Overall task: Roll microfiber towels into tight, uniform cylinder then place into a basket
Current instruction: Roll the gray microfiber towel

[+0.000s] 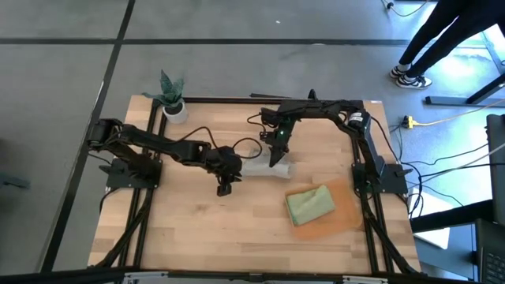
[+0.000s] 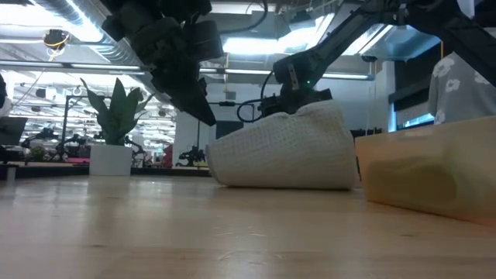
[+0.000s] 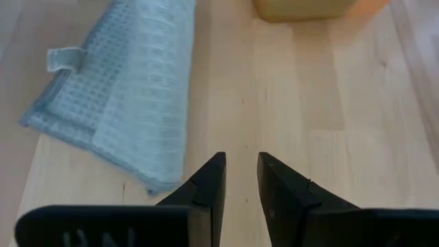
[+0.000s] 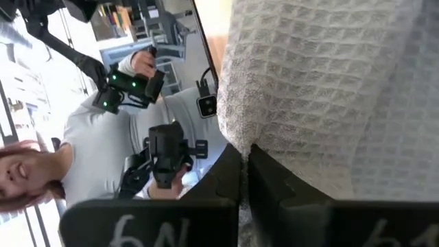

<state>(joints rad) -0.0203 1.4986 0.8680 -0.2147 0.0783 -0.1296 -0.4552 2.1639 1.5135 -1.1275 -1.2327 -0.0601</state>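
now grey towel (image 1: 264,166) lies as loose waffle-weave fold, partly held up; right pincer (image 1: 275,160) pinching it, left pincer (image 1: 225,188) slightly spread.

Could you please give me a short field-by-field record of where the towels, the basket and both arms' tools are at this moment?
grey towel: partly folded on the table, one part held up, mid-table
green towel: bundled, lying in the basket
basket: orange-brown tray, on the table's right side
left tool: open, empty, just beside the grey towel, not touching it
right tool: shut on the grey towel's far end
potted plant: at the table's far left corner
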